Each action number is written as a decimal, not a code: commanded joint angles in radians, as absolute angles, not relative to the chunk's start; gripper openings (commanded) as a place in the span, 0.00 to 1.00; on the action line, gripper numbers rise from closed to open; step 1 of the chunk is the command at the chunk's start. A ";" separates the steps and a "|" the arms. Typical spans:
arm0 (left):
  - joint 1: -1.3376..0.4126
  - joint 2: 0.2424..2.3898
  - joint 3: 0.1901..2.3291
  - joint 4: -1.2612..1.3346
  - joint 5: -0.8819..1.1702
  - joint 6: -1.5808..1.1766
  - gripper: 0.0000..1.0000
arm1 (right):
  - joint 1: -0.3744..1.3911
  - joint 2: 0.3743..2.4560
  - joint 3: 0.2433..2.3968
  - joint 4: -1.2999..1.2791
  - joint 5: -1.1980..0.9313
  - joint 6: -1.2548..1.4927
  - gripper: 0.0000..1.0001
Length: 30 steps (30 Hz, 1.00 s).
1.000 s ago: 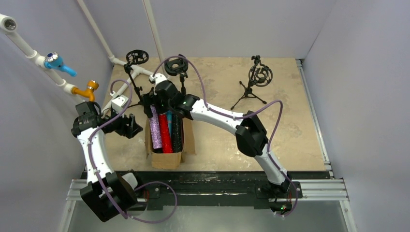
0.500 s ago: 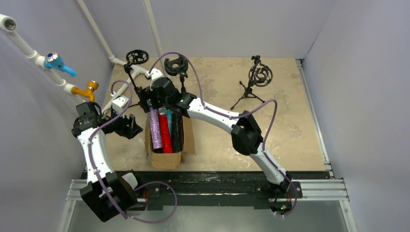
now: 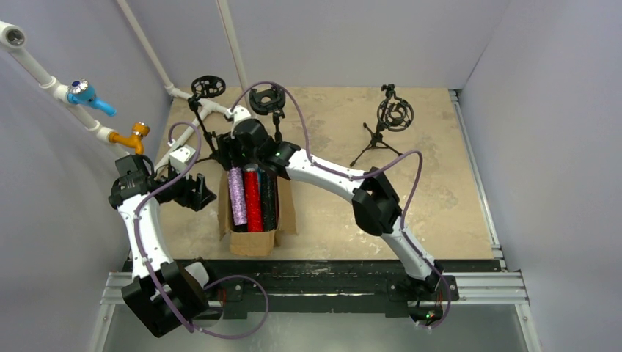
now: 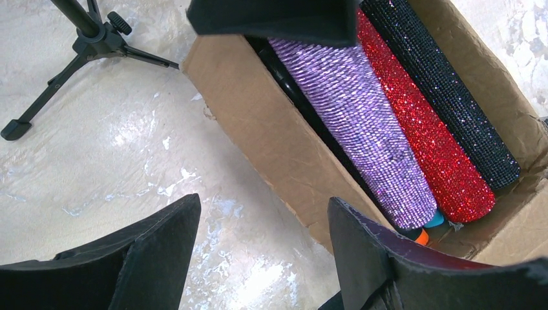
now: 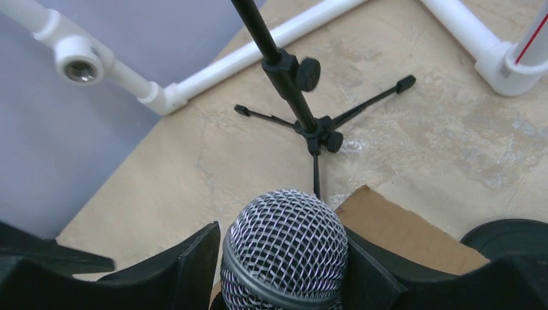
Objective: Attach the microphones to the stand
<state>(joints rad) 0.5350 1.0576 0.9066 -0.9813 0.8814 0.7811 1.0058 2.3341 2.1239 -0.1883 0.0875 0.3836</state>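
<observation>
At the cardboard box (image 3: 253, 240), the right hand (image 5: 282, 271) pinches the mesh head of a microphone (image 5: 284, 239), the left hand (image 4: 262, 206) is spread and empty, and all three stands (image 3: 395, 114) are bare.

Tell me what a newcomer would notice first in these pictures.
Probably the glittery microphones, purple, red and black, lying side by side in the cardboard box near the front left of the table. Next comes the silver mesh microphone head, caught between the fingers of the right gripper at the box's far end. Black stands line the table's far side.
</observation>
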 commanded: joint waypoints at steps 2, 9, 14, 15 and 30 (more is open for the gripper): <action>0.530 1.035 0.921 -0.956 0.888 0.787 0.72 | 1.006 2.141 2.107 -0.121 0.065 0.374 0.58; 0.530 1.037 0.925 -0.953 0.874 0.774 0.72 | 1.006 2.016 2.017 -0.058 0.003 0.411 0.51; 0.531 1.041 0.927 -0.946 0.862 0.765 0.72 | 0.993 1.902 1.913 -0.027 -0.042 0.428 0.39; 0.530 1.043 0.927 -0.944 0.862 0.760 0.72 | 0.988 1.888 1.896 -0.026 -0.052 0.436 0.36; 0.530 1.048 0.943 -0.964 0.887 0.746 0.72 | 0.767 1.463 1.404 -0.098 -0.176 0.491 0.29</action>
